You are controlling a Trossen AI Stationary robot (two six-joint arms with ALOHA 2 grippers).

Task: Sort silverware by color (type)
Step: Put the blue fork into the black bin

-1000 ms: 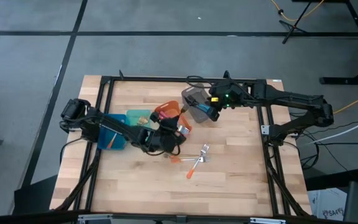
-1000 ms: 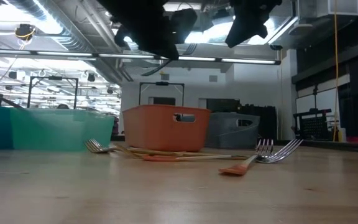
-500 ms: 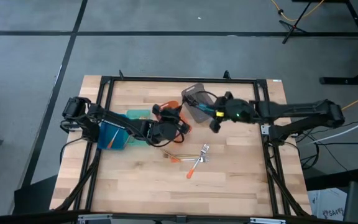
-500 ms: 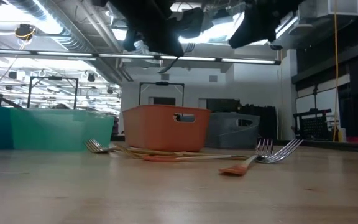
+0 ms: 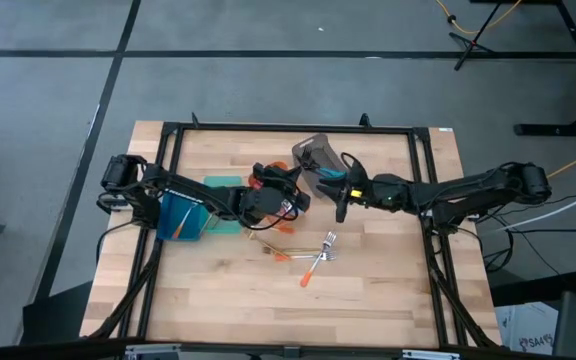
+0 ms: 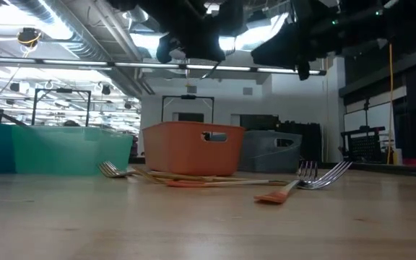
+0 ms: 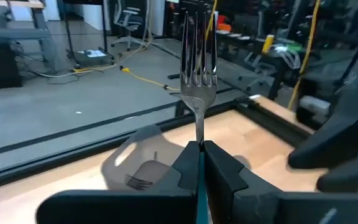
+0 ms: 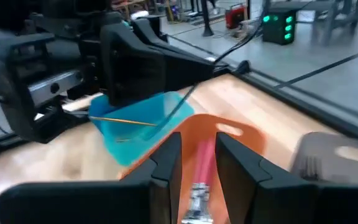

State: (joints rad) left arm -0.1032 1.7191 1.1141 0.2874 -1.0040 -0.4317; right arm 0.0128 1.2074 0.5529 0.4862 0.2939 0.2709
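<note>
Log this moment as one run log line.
left gripper: shut on fork | right gripper: part open, over orange bin

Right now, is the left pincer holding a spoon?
No, the left pincer is shut on a fork with its tines pointing up.

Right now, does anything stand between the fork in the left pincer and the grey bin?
Nothing visible does. The left pincer holds the fork upright, and the grey bin lies open just beyond it. The right arm is off to one side, not in the path.
</note>
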